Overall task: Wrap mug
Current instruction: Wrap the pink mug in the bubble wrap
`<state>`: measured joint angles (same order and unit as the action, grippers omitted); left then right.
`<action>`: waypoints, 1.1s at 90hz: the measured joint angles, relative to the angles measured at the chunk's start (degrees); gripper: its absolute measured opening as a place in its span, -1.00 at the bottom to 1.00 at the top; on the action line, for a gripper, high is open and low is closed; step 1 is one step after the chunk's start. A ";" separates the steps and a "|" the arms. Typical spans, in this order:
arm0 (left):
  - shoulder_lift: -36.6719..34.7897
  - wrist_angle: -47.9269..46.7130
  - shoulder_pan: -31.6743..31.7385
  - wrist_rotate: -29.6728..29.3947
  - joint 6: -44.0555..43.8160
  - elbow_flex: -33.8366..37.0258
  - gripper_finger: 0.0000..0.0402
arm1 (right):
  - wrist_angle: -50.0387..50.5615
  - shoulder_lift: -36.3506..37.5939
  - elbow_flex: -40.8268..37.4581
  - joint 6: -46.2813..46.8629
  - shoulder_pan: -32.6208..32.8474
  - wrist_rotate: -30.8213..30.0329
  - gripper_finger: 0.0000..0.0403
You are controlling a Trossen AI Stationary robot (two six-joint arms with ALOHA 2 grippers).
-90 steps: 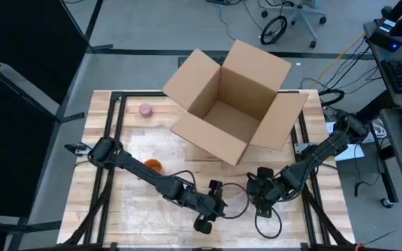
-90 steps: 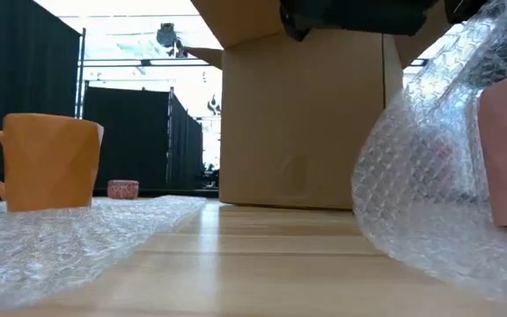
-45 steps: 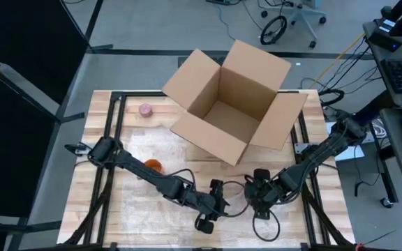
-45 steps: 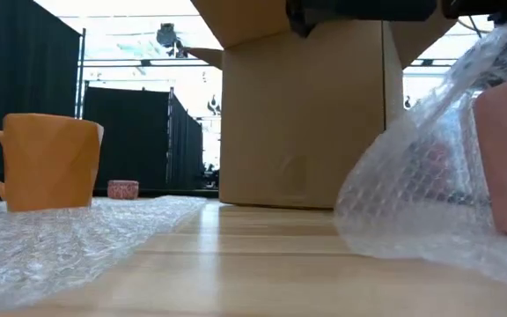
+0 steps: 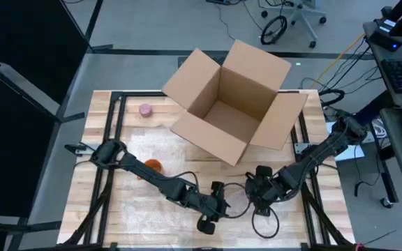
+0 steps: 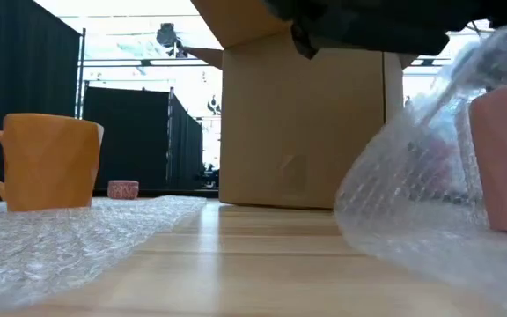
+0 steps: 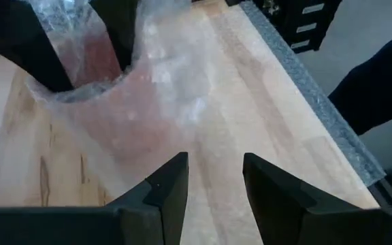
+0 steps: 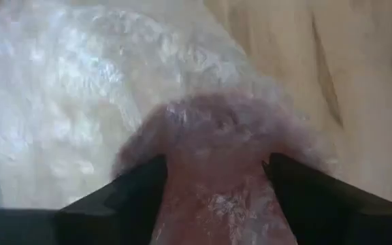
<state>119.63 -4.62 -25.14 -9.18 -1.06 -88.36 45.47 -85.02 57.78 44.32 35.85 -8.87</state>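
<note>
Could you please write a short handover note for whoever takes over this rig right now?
Right end effector: at the table's front, fingers either side of the pink mug, which is draped in bubble wrap; whether it grips is unclear.
Left end effector: open, empty, just beside it, facing the wrapped mug.
Orange mug: unwrapped, upright on a second bubble wrap sheet on the left side.
Cardboard box: open at the back of the table.
Done: wrap pulled loosely over the pink mug.
Left: close the wrap around it fully; the orange mug is untouched.
</note>
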 joint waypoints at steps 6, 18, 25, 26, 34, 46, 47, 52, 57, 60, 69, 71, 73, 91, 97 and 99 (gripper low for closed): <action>0.00 0.01 0.06 -0.10 0.09 0.00 -0.35 | 1.32 0.01 0.49 -0.01 -0.17 0.02 0.02; 0.00 -0.18 0.06 -0.12 0.11 0.00 -0.35 | 1.67 0.03 1.13 -0.01 -0.17 0.12 -0.14; 0.00 -0.06 0.06 -0.15 0.31 0.00 -0.35 | 2.17 0.07 1.99 -0.03 -0.17 0.19 -0.18; 0.00 -0.08 0.06 -0.16 0.31 0.00 -0.35 | 2.18 0.07 2.15 -0.03 -0.20 0.19 -0.18; 0.00 -0.19 0.06 -0.20 0.31 0.00 -0.35 | 3.90 0.07 3.81 -0.01 -0.32 -0.05 -0.17; 0.00 -0.18 0.06 -0.30 0.31 0.00 -0.35 | 9.25 0.14 6.66 0.59 -0.32 -0.12 -0.17; 0.00 -0.18 0.06 -0.30 0.31 0.00 -0.35 | 9.75 0.14 6.94 0.67 -0.32 -0.12 -0.17; 0.00 -0.16 0.06 -0.30 0.33 0.00 -0.35 | 11.94 0.14 8.51 0.89 -0.32 -0.12 -0.18; 0.00 -0.11 0.06 -0.30 0.31 0.00 -0.35 | 13.65 0.16 10.25 0.89 -0.29 -0.12 -0.20; 0.00 -0.11 0.06 -0.30 0.31 0.00 -0.35 | 14.69 0.16 11.45 0.91 -0.17 -0.10 -0.21; 0.00 -0.13 0.04 -0.30 0.30 0.00 -0.35 | 17.99 0.24 15.10 1.23 1.00 -0.01 -0.25; 0.00 -0.15 0.05 -0.30 0.30 0.00 -0.35 | 18.46 0.27 15.77 1.48 1.42 0.04 -0.26; 0.00 -0.16 0.06 -0.30 0.29 0.00 -0.35 | 18.96 0.27 16.48 1.85 1.91 0.14 -0.27; 0.00 -0.16 0.06 -0.30 0.28 0.00 -0.35 | 18.69 0.29 18.49 9.52 8.75 2.44 -0.36; 0.00 -0.20 0.06 -0.30 0.28 0.00 -0.35 | 18.26 0.29 18.49 13.95 12.01 3.80 -0.36; 0.00 -0.20 0.06 -0.30 0.28 0.00 -0.35 | 17.93 0.29 18.49 15.45 13.08 4.28 -0.36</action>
<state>119.63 -4.82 -25.08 -9.47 -0.78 -88.36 63.41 -84.73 76.27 59.77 48.93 -4.59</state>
